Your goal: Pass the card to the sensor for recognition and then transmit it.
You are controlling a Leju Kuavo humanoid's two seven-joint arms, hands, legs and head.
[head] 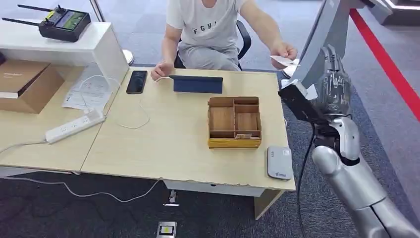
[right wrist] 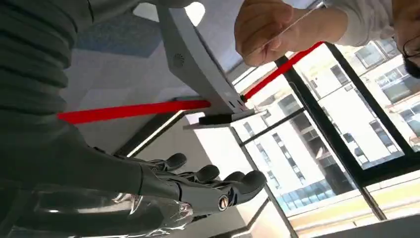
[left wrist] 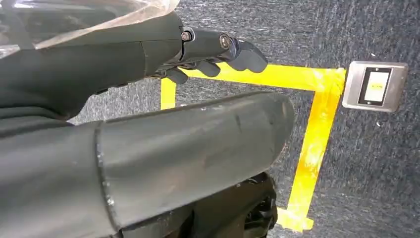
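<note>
One card (head: 284, 60) was in play, a pale one pinched in the raised hand (head: 283, 50) of the person (head: 210, 27) seated behind the worktop (head: 163, 139); in the right wrist view the same card (right wrist: 277, 34) showed edge-on as a thin sliver between that person's fingers. One grey sensor (head: 279, 162) lay flat near the front right corner of the worktop, just beside the one wooden organiser tray (head: 234, 122). Further back sat one dark tablet case (head: 197, 84) and one black phone (head: 136, 82), and to the left one white power strip (head: 74, 126) and one cardboard box (head: 24, 84).

The right robot hand (head: 333, 87) was raised beyond the right edge of the worktop, near the card but apart from it. Its fingers (right wrist: 208, 174) were stretched out, side by side, with nothing between them and touching nothing. The left robot hand (left wrist: 208, 54) hung low over dark carpet marked with yellow floor tape (left wrist: 317, 129); its fingers appeared stretched out with nothing in them, though the view was too close behind the hand to tell how far apart they stood.
</note>
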